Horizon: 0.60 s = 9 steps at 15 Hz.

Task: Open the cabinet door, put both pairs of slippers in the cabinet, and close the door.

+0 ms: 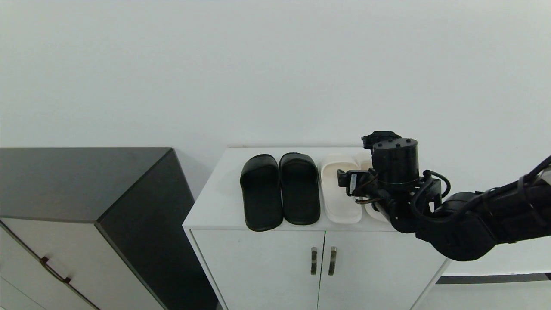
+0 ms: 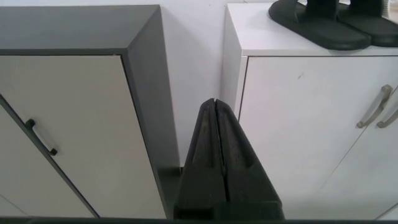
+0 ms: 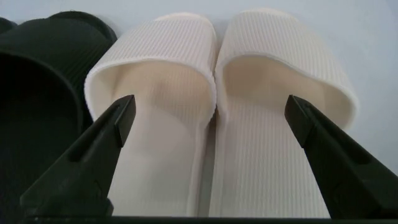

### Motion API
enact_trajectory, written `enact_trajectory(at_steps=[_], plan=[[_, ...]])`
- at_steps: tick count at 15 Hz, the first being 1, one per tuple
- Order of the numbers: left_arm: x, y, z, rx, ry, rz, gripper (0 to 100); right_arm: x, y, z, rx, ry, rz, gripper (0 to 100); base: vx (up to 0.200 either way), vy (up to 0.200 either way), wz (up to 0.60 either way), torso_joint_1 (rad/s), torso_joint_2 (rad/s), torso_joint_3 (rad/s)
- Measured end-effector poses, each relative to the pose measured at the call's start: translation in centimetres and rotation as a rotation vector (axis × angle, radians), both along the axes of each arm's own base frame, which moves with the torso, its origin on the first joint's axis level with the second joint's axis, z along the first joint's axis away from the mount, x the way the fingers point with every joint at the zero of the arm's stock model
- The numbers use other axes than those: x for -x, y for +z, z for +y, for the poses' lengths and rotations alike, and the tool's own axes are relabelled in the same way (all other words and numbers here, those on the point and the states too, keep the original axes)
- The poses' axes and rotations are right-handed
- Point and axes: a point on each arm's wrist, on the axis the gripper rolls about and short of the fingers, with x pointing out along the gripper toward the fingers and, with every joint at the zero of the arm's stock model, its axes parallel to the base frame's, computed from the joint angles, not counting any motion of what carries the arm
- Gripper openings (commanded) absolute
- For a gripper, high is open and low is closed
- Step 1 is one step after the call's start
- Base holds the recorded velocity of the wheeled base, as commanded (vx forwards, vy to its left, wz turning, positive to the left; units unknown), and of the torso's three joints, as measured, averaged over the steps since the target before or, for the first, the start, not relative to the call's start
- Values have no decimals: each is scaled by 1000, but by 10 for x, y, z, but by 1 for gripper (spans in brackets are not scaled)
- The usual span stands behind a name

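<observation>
While both doors [image 1: 258, 267] of the white cabinet [image 1: 215, 202] are shut, w/ the two handles [image 1: 314, 260] side by side at the centre seam, both pairs of slippers sit on its top, toes toward the wall. Black pair [image 1: 275, 193] lies left of centre, white pair [image 1: 340, 193] just beside it on the right, the inner slippers nearly touching. Right arm [image 1: 465, 219] comes in from the right, its wrist above the white pair and partly covering the right-hand slipper. Right gripper [image 3: 210, 102] has its fingers spread wide, one on each side of the white pair [image 3: 261, 143], holding nothing; can't tell if either tip touches the slippers. Left gripper [image 2: 215, 106] is low down, in front of the gap btwn the white cabinet [image 2: 298, 124] and a dark cabinet [image 2: 74, 28] to its left; its fingers are pressed together w/ nothing btwn them. Dark cabinet [image 1: 86, 181] has a light front w/ a dark handle [image 1: 54, 270].
</observation>
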Motion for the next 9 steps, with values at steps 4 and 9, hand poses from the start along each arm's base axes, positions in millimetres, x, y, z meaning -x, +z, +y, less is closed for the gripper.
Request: enact_trajectory(at_steps=[4,9], plan=[[0,0,0,3,0,0,0,-19,-3,4,5,-20,-12,100,0,0,0,0,0,0],[0,0,0,6,0,0,0,-38,-8,6,12,-36,-18,0,0,0,0,0,0,0]])
